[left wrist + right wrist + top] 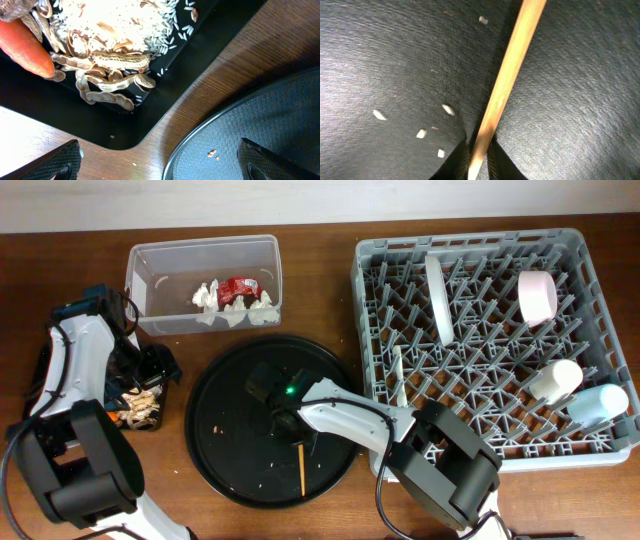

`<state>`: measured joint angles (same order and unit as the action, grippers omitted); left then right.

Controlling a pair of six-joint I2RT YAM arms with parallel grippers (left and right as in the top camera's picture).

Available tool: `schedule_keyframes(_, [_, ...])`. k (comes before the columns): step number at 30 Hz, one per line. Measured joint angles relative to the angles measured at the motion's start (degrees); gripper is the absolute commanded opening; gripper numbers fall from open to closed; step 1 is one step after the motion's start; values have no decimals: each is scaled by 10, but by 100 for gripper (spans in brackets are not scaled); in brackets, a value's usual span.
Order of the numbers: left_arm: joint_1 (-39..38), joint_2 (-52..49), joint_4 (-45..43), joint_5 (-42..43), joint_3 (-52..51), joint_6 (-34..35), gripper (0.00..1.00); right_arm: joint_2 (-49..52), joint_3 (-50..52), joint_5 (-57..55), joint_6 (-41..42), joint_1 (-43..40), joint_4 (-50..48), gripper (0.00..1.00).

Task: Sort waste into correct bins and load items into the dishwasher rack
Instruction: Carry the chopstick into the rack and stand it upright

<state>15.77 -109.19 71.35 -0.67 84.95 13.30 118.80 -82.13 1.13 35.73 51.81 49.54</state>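
My right gripper [479,162] is shut on the far end of the thin wooden chopstick [507,75], low over the large round black tray [580,100]. In the overhead view the chopstick [302,467] lies at the tray's front. My left gripper [160,165] is open and empty above the corner of the shallow black tray [200,45], which holds the orange carrot [25,45], rice grains [115,20] and brown scraps [110,75]. The clear tub [150,270] holds white napkins [208,298] and the red wrapper [240,286]. The grey rack [600,270] holds a white bowl [438,295], pink bowl [537,295], white cup [555,380], blue cup [598,402] and white fork [397,375].
The round black tray [230,430] lies between the shallow black tray [140,405] and the rack, with a few grains [422,133] and crumbs [213,154] on it. Its rim [200,140] lies close to the shallow tray's corner. Brown wooden table [220,80] shows between them.
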Motion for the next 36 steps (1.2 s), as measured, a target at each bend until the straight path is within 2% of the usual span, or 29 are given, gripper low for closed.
schedule_keyframes(3, [0,0,0,0,0,0,99,0,-1,-17,19,0,12,5])
schedule_keyframes(6, [0,0,0,0,0,0,99,0,-4,-26,21,0,28,4])
schedule_keyframes(10, [0,0,0,0,0,0,99,-17,-50,-72,19,-1,134,4])
schedule_keyframes(12, [0,0,0,0,0,0,99,-69,-95,-113,20,-14,193,4])
schedule_keyframes(14, [0,0,0,0,0,0,99,-159,-113,-146,17,-87,233,4])
schedule_keyframes(17, [0,0,0,0,0,0,99,-193,-115,-158,-3,-175,265,4])
schedule_keyframes(19, [0,0,0,0,0,0,99,-194,-96,-165,-18,-247,272,4])
schedule_keyframes(23, [0,0,0,0,0,0,99,-197,27,-166,-30,-289,206,5])
schedule_keyframes(26, [0,0,0,0,0,0,99,-199,79,-163,-49,-296,151,6])
schedule_keyframes(27, [0,0,0,0,0,0,99,-199,81,-162,-54,-296,140,6])
schedule_keyframes(28, [0,0,0,0,0,0,99,-199,82,-161,-64,-296,130,14])
schedule_keyframes(30, [0,0,0,0,0,0,99,-199,82,-161,-91,-296,121,15])
schedule_keyframes(31, [0,0,0,0,0,0,99,-199,82,-161,-96,-296,115,32])
schedule_keyframes(36, [0,0,0,0,0,0,99,-199,82,-153,-103,-295,106,34])
